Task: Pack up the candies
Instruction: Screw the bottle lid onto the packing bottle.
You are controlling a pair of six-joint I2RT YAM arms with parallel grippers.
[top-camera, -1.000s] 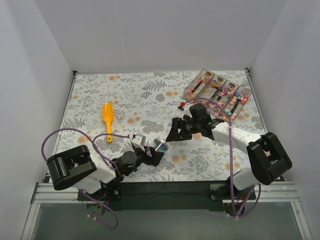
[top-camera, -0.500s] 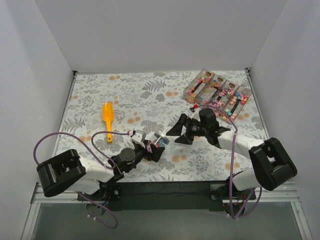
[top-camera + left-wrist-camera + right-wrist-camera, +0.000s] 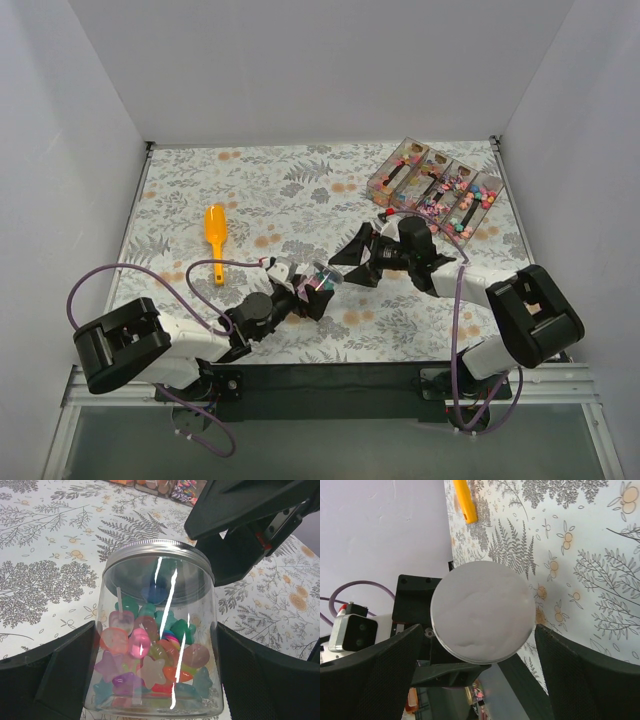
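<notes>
The left jaws are clamped on a jar (image 3: 159, 595) of candies (image 3: 145, 655), held tilted over the surface (image 3: 45, 540). The right jaws stand wide apart around its lid (image 3: 482, 611), not touching it.

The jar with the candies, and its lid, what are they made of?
The jar looks like clear, shiny plastic or glass: you see the candies through it, and light streaks gleam on it. The lid looks like dull silvery metal with a ribbed rim.
</notes>
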